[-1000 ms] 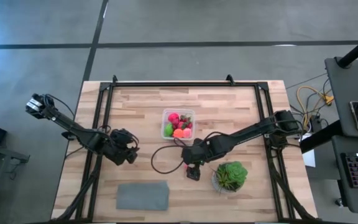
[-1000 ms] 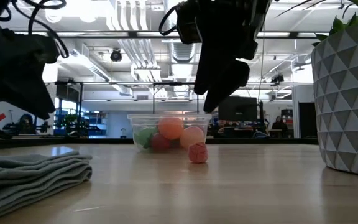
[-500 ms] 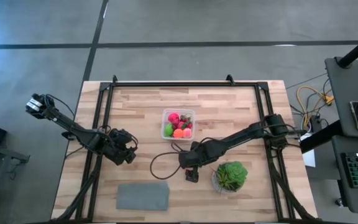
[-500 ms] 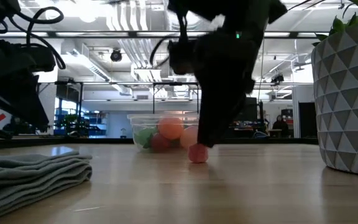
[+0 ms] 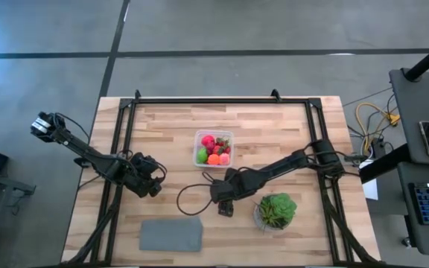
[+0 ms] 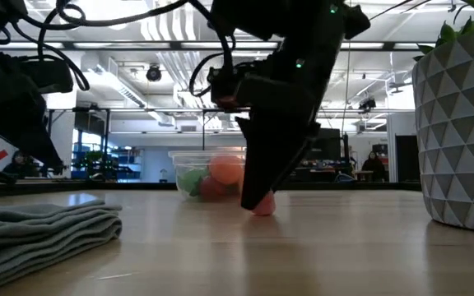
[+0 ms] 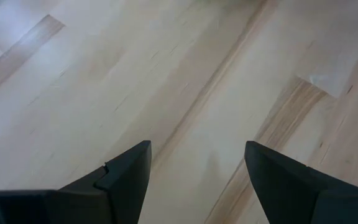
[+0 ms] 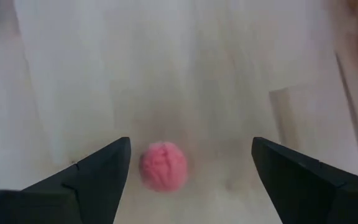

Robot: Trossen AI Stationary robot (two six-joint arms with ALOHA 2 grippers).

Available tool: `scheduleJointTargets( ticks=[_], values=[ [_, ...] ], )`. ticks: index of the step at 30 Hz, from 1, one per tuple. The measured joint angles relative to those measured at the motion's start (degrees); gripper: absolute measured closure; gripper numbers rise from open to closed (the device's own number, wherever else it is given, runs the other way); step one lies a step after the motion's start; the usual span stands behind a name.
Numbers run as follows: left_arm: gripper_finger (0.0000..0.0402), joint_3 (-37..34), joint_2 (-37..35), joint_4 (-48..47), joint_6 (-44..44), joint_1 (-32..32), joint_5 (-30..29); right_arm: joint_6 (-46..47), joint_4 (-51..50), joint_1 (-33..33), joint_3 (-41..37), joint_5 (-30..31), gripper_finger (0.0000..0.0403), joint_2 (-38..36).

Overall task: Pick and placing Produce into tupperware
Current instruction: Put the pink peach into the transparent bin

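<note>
The clear tupperware (image 5: 214,149) stands mid-table with green, red, orange and pink produce pieces inside; the low view shows it too (image 6: 208,174). One small red raspberry (image 8: 163,165) lies on the bare wood on the near side of the tupperware. It is partly hidden behind my right gripper in the low view (image 6: 264,206). My right gripper (image 8: 190,149) hangs open just above it, pointing steeply down, one finger on either side and the fruit nearer one finger; it touches nothing (image 5: 224,207). My left gripper (image 5: 153,186) waits open over bare wood at the table's left (image 7: 197,149).
A folded grey cloth (image 5: 170,234) lies near the front edge, left of centre (image 6: 44,226). A leafy plant (image 5: 275,211) in a white faceted pot (image 6: 461,123) stands close to the right of my right gripper. A dark cable loops in the air beside that gripper (image 5: 188,195).
My right gripper has come down toward the raspberry and shifted a little toward the table's left and near edge; its fingers stay open. The raspberry has stayed where it lay.
</note>
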Motion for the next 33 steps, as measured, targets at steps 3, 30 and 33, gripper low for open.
scheduleJointTargets(
  ticks=[3,30,33],
  values=[
    [0.0157,-0.02,0.0,-0.01,0.02,0.0,0.15,-1.22,0.04,0.05,0.44,1.01,0.0076,0.68],
    [0.0157,-0.39,-0.04,0.0,-0.15,-0.02,1.22,2.15,-1.07,3.72,0.53,2.08,0.0229,1.83],
    [0.0157,-0.39,-0.04,0.0,-0.21,-0.02,1.22,2.39,-1.14,3.82,0.52,2.12,0.0244,1.83]
  ],
)
